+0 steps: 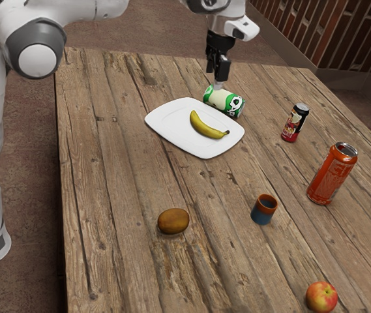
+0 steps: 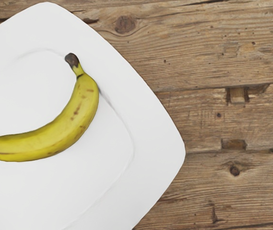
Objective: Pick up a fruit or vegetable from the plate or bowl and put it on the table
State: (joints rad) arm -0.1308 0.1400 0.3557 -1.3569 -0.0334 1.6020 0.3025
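Banana (image 2: 84, 103) on plate (image 1: 164, 122), lower than hand (image 1: 218, 83)

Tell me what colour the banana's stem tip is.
The stem tip of the banana is dark brown, almost black; the wrist view shows it best.

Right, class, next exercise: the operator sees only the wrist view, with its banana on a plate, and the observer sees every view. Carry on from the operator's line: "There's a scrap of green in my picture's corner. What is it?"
Observer: A green-and-white can, lying on its side beside the plate.
Operator: Is there other fruit out on the table?
Observer: Yes, two pieces: an apple and a brown oval fruit, possibly a kiwi.
Operator: Any more cans?
Observer: Two, both upright: a red-and-black can and an orange can.
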